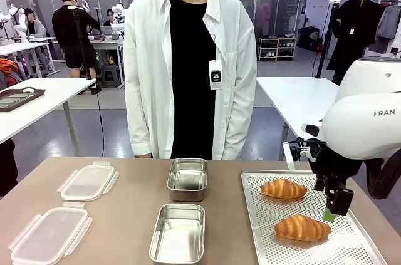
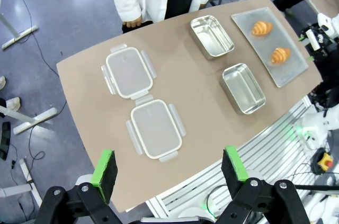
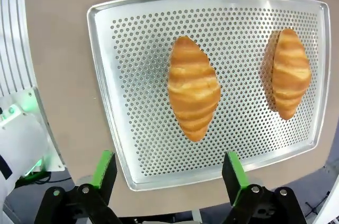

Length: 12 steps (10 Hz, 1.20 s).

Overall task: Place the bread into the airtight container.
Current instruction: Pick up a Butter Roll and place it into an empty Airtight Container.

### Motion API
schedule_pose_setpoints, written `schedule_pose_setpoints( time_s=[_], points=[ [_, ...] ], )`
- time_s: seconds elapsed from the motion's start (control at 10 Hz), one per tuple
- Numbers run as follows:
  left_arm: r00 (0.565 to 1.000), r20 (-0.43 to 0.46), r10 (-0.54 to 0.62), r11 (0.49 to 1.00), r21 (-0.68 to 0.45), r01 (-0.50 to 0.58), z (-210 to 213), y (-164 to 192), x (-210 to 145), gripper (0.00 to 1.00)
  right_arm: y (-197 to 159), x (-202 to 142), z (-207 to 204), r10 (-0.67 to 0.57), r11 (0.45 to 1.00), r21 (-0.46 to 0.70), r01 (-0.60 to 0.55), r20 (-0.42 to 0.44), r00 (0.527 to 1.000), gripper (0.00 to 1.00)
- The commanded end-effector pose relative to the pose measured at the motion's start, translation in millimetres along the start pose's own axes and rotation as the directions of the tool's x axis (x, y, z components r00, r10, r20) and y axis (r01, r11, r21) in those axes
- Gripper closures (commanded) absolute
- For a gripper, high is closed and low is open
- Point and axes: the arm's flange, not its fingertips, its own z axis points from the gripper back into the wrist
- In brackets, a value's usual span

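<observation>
Our right fingers (image 1: 330, 213) stand wide apart, holding nothing, above the tray (image 1: 263, 243) at the right end of the desk (image 1: 125, 215). Two pieces of bread lie on the tray: the near one (image 1: 302, 228) just below and beside these fingers, the far one (image 1: 283, 188) apart from it. Two open containers, near (image 1: 178, 235) and far (image 1: 187, 179), sit mid-desk, with two lids (image 1: 50, 235) to their left. Our left fingers (image 2: 168, 161) spread wide too, high over the desk's near edge.

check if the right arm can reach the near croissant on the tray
Probably yes: the right arm holds its jaws open over the tray, by the near croissant, nothing between.
</observation>
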Motion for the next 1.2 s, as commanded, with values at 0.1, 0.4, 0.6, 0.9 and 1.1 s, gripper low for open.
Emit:
schedule_pose_setpoints(
  time_s=[0.1,0.4,0.6,0.9,1.1],
  points=[
    [1.000,0.002,-0.013,1.000,-0.004,0.013,0.8,-1.1,0.3,0.00,0.0,0.0,0.0,0.000,1.000,0.000,0.000,0.000,1.000,0.00],
    [1.000,0.002,-0.013,1.000,-0.004,0.013,0.8,-1.1,0.3,0.00,-13.4,0.0,-30.6,0.003,1.000,0.008,-0.003,0.045,0.999,0.00],
    [1.000,0.002,-0.013,1.000,-0.004,0.013,0.8,-1.1,0.3,0.00,-21.0,6.3,-59.3,0.034,0.998,0.046,-0.035,0.022,0.999,0.00],
    [1.000,0.002,-0.013,1.000,-0.004,0.013,0.8,-1.1,0.3,0.00,-30.3,7.4,-83.8,0.043,0.997,0.062,-0.044,0.024,0.999,0.00],
    [1.000,0.002,-0.013,1.000,-0.004,0.013,0.8,-1.1,0.3,0.00,-33.7,9.1,-100.0,0.054,0.997,0.054,-0.056,0.027,0.998,0.00]
  ],
)
